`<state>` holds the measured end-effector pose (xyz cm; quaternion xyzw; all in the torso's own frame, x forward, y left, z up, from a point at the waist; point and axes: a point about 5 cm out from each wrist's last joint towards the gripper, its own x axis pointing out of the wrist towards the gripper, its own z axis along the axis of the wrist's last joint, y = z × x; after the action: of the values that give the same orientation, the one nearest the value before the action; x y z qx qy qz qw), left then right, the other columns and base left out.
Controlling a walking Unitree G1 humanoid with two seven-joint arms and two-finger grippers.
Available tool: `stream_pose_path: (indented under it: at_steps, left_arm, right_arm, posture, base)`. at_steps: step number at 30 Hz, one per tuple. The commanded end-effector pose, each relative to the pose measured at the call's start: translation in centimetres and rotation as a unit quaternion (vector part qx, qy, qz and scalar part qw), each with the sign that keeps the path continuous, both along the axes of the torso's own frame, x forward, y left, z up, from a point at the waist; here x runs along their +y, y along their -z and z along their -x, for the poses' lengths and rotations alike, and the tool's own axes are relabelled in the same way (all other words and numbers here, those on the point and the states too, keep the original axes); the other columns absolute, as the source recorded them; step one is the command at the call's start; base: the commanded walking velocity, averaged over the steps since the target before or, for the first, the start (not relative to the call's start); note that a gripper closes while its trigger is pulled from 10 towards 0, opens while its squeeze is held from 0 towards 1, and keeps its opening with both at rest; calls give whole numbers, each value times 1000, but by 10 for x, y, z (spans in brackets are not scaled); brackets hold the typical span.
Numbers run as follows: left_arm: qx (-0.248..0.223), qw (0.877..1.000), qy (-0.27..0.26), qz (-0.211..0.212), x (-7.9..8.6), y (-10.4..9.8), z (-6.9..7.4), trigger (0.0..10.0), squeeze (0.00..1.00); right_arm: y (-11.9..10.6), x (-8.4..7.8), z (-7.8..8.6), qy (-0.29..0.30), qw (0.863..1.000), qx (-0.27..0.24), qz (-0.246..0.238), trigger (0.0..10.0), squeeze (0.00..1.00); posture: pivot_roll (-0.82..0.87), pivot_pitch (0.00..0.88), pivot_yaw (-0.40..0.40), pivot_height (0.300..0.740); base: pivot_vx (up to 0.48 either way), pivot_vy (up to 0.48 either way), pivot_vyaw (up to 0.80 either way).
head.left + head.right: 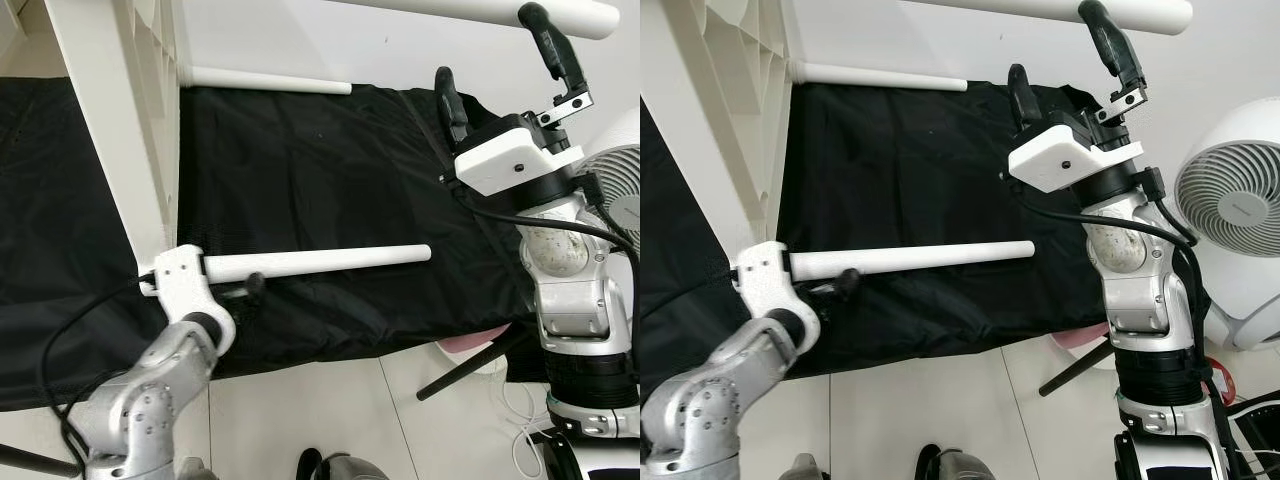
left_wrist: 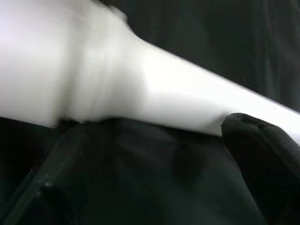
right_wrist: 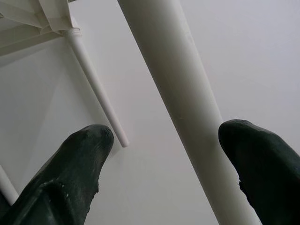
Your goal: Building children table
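My left gripper (image 1: 238,276) is open at the thick end of a white table leg (image 1: 330,261), which sticks out level to the right over the black cloth (image 1: 330,170). One black finger (image 2: 262,154) presses against the leg (image 2: 178,98). The white table top (image 1: 115,130) stands on edge at the left, with another white leg (image 1: 270,80) fixed at its far corner. My right gripper (image 1: 500,70) is raised at the upper right and open. A third white leg (image 3: 183,89) runs between its fingertips (image 3: 79,159) without touching them.
A white fan (image 1: 1235,200) stands on the tiled floor at the right, close behind my right arm. A black rod (image 1: 470,368) slants across the floor beneath that arm. White cables (image 1: 525,405) lie near it.
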<state>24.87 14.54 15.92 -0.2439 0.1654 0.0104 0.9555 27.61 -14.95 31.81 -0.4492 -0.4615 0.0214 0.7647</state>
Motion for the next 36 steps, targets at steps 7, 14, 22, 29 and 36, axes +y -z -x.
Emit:
stream_pose_path:
  at_steps: [7, 14, 22, 29, 36]
  left_arm:
    - [-2, 996, -14, 89, -22, -4, -2, 10000, 0]
    - [3, 994, 18, 109, -38, -9, 1, 10000, 0]
    - [4, 991, 43, 124, -53, -14, 5, 10000, 0]
    - [3, 992, 44, 118, -53, -15, 6, 10000, 0]
    - [0, 995, 85, 47, -49, -11, 10, 10000, 0]
  right_arm:
    - [-3, 2, 0, -1, 1000, -17, 13, 10000, 0]
    - [-1, -4, 4, 22, 999, -37, 24, 10000, 0]
    - [-3, -6, 5, 27, 998, -44, 32, 10000, 0]
    - [-3, -5, 3, 24, 998, -47, 37, 10000, 0]
    - [2, -1, 1, 2, 999, -31, 45, 10000, 0]
  posture:
    - [37, 95, -94, 740]
    - [24, 91, -88, 740]
    - [20, 102, -91, 740]
    - [28, 111, -103, 740]
    - [33, 115, -108, 740]
  base:
    - [0, 0, 0]
    - [0, 0, 0]
    - [0, 0, 0]
    - [0, 0, 0]
    - [0, 0, 0]
